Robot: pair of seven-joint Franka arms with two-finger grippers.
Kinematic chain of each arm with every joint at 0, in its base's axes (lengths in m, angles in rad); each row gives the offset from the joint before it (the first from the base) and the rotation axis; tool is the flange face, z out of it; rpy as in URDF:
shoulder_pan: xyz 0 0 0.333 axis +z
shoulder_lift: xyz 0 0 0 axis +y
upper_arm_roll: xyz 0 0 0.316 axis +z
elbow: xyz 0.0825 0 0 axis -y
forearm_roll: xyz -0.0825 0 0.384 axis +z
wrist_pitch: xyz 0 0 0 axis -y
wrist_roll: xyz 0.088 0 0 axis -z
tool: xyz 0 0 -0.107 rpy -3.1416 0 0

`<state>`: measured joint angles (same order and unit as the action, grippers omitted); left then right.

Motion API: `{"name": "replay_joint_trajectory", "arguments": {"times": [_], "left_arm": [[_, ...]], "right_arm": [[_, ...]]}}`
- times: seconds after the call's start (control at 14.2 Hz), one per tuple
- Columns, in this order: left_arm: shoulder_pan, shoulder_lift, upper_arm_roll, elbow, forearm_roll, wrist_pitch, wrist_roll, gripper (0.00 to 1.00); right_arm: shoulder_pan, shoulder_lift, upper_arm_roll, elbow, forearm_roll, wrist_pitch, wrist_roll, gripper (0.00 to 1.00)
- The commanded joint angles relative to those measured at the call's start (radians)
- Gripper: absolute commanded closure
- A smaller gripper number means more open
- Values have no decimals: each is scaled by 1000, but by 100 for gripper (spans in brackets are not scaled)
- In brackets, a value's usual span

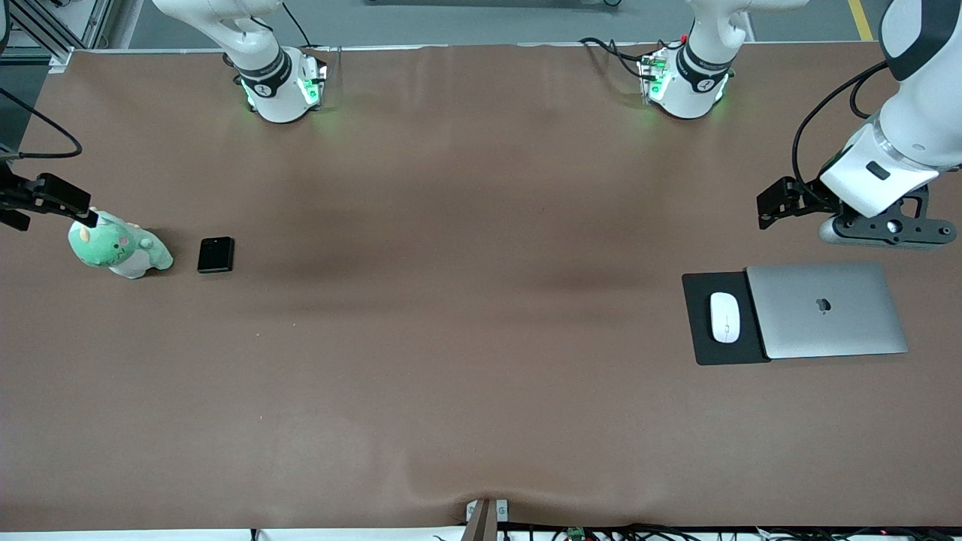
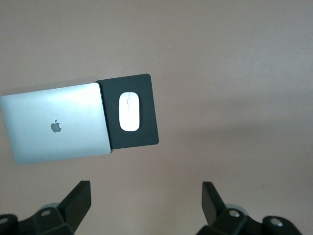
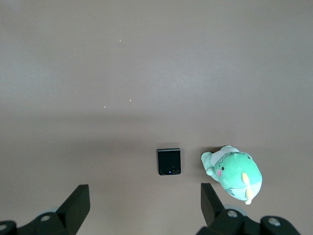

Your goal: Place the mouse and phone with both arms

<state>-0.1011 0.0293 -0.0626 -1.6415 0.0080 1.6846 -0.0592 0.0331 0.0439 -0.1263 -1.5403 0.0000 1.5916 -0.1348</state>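
The white mouse (image 1: 724,316) (image 2: 129,111) lies on a black mat (image 1: 699,342) (image 2: 147,88) toward the left arm's end of the table. My left gripper (image 2: 145,188) (image 1: 890,228) hangs open and empty above the table, just farther from the front camera than the mat. The black phone (image 1: 216,255) (image 3: 169,161) lies flat toward the right arm's end. My right gripper (image 3: 145,191) is open and empty, high over the table beside the phone; the front view shows only part of it at the picture's edge.
A shut silver laptop (image 1: 827,309) (image 2: 54,122) lies against the mat, overlapping its edge. A green and white plush toy (image 1: 119,244) (image 3: 234,172) sits beside the phone, closer to the table's end. Brown cloth covers the table (image 1: 466,300).
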Motion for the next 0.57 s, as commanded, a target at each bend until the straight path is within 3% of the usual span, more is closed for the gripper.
{"name": "replay_joint_trajectory", "arguments": {"times": [0.0,0.49], "left_arm": [[15,-25,-11,-23,-22,-11,7,0],[9,-26,-11,-34,-26,-9,-1,0]], "right_arm": [[4,-35,2,-35,-11,7,-11,0],[-2,-33,2,-31,-11,8,-13,0]]}}
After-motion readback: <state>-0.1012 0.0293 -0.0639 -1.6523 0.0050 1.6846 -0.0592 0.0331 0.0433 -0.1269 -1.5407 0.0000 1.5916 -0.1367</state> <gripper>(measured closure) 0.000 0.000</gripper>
